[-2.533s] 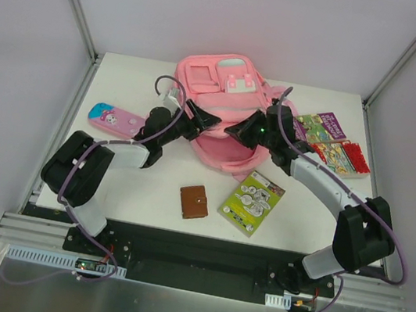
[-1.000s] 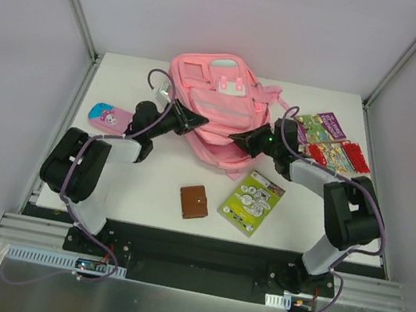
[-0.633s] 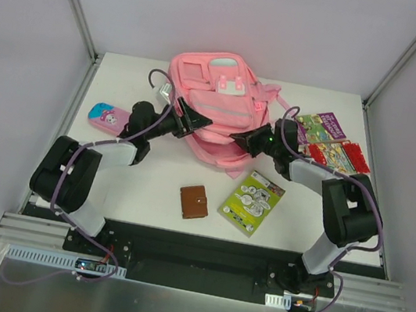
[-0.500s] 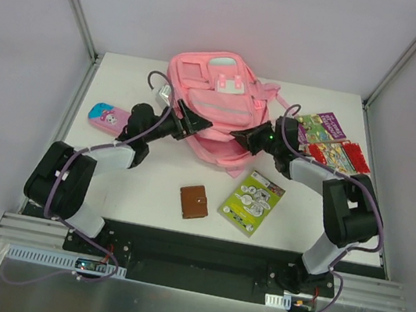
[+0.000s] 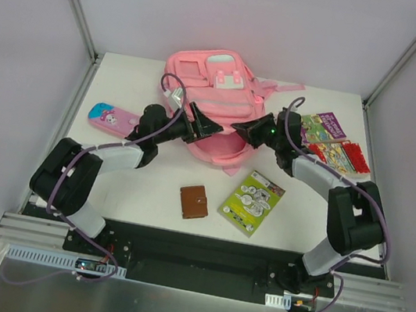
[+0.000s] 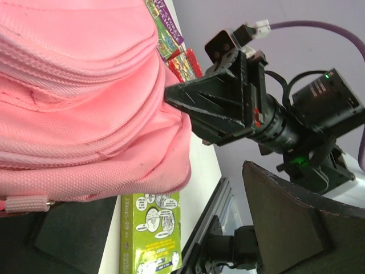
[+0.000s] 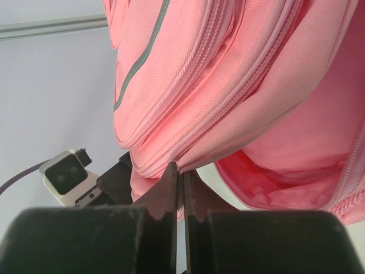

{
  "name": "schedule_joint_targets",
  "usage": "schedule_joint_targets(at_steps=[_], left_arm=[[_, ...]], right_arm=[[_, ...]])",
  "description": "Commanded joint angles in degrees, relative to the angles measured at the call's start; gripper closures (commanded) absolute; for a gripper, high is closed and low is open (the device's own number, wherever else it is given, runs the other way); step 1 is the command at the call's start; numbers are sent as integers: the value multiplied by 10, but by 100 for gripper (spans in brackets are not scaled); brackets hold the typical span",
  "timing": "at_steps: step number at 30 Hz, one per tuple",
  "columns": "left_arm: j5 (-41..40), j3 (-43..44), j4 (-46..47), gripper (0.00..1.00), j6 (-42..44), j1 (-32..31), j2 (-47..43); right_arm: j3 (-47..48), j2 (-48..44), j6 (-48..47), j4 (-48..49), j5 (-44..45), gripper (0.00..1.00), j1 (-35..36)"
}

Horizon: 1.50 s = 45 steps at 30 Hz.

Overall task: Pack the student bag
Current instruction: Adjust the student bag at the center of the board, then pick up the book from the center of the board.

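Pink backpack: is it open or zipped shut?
Open: the student bag gapes in the right wrist view, with its zipper edges pulled apart and the pink inside showing.

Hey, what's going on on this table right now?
A robot is working on the pink student bag. Its right pincer is shut on the bag's near zip edge, while the left pincer stands open beside it, holding nothing. The pencil case, wallet and booklet lie unpacked on the table.
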Motion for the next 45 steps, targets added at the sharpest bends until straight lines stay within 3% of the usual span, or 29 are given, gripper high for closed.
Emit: schedule_joint_targets(at_steps=[1, 4, 8, 9, 11, 12, 15, 16, 19, 20, 23, 26, 32, 38, 45], left_arm=[[-38, 34, 4, 15, -17, -2, 9], [-45, 41, -10, 20, -25, -2, 16], [-68, 34, -17, 35, -36, -3, 16], [-70, 35, -18, 48, -35, -3, 16], [-73, 43, -23, 56, -34, -3, 16], [-73, 48, -30, 69, -31, -3, 17], [-81, 62, -42, 89, -30, -2, 19], [-81, 65, -50, 100, -30, -2, 20], [-81, 77, -62, 100, -26, 0, 23], [-83, 77, -62, 100, -25, -1, 20], [-85, 75, -63, 100, -18, 5, 13], [-77, 78, -64, 100, -15, 17, 9], [-41, 121, -61, 100, -22, 34, 10], [9, 168, -25, 100, -52, 35, 16], [12, 154, 0, 100, -59, 37, 1]], right_arm=[[6, -64, -25, 1, -15, 99, 17], [2, -72, -35, -4, -10, 99, 23], [9, -71, -44, -16, -13, 99, 37], [7, -72, -46, -22, -13, 99, 39], [1, -74, -50, -26, -10, 99, 45], [-3, -76, -51, -30, -9, 99, 47], [-8, -85, -64, -38, -10, 99, 50], [-8, -86, -69, -40, -13, 99, 50], [-10, -102, -99, -71, -4, 91, 49], [-11, -115, -122, -81, 0, 72, 48], [-11, -148, -173, -145, 26, 26, 43], [-15, -194, -210, -202, 59, 6, 37], [-61, -328, -254, -364, 177, 2, 23], [-217, -440, -179, -408, 222, 5, 18], [-275, -483, -156, -476, 266, 11, 15]])
